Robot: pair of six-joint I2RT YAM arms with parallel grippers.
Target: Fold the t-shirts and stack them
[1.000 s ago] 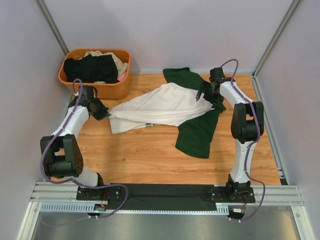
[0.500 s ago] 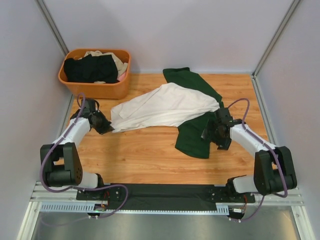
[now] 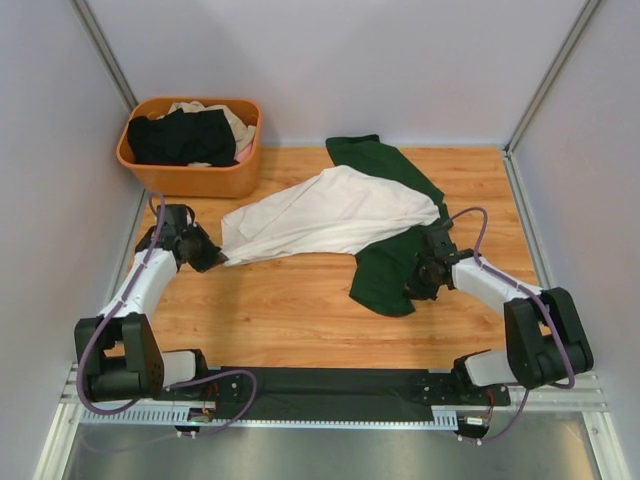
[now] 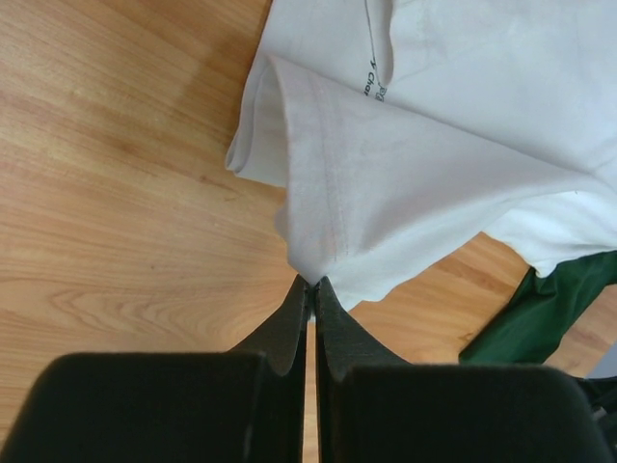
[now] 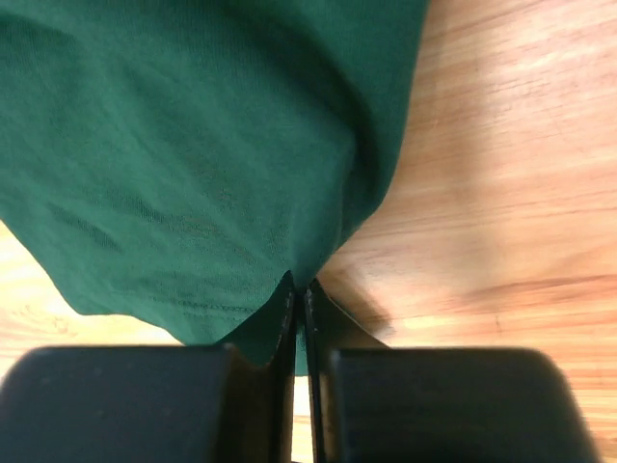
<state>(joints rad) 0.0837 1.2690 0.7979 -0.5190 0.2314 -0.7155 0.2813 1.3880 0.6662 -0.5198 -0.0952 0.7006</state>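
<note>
The white t-shirt (image 3: 330, 215) with dark green sleeves lies crumpled across the middle of the table (image 3: 300, 320), its print folded out of sight but for a scrap of lettering. The left end effector (image 3: 213, 258) is clenched on its white hem at centre left. The right end effector (image 3: 417, 283) pinches a green sleeve at centre right. A black shirt (image 3: 180, 138) hides most of the pile in the basket (image 3: 190, 180), upper left.

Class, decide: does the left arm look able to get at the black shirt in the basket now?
Probably not yet: the left gripper is shut on the white shirt, though nothing blocks the nearby basket.
</note>
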